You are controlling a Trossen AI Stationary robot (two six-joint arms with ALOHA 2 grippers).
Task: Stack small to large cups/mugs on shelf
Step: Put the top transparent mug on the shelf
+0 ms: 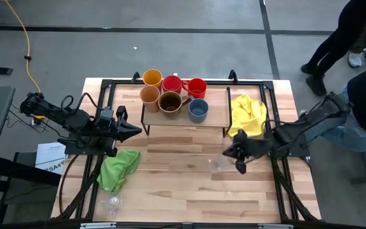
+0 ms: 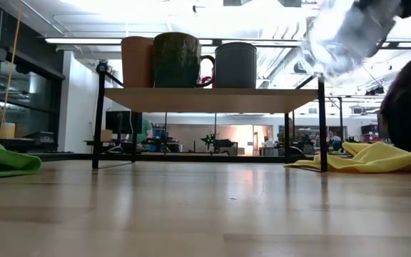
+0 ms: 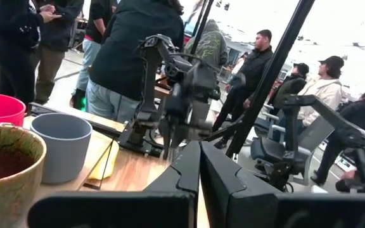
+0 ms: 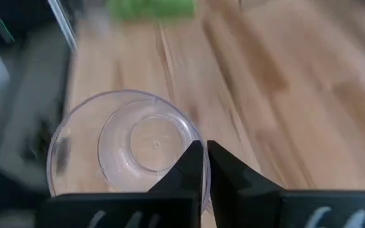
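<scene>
Tabletop (image 1: 189, 184); R hand (image 1: 235, 154) pinching clear glass (image 1: 217, 165) rim.

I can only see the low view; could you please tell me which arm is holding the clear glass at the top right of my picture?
Observer: The right gripper; its fingers are shut, pinching the rim of the clear glass.
Operator: Thank you. I count three mugs on the shelf; are there more?
Observer: Yes, six on the shelf. Behind your three are a yellow-orange cup, a red mug and a second red mug.
Operator: Is another glass left?
Observer: Yes, a second clear glass sits near the table's front edge, beside the green cloth, on the left arm's side.
</scene>
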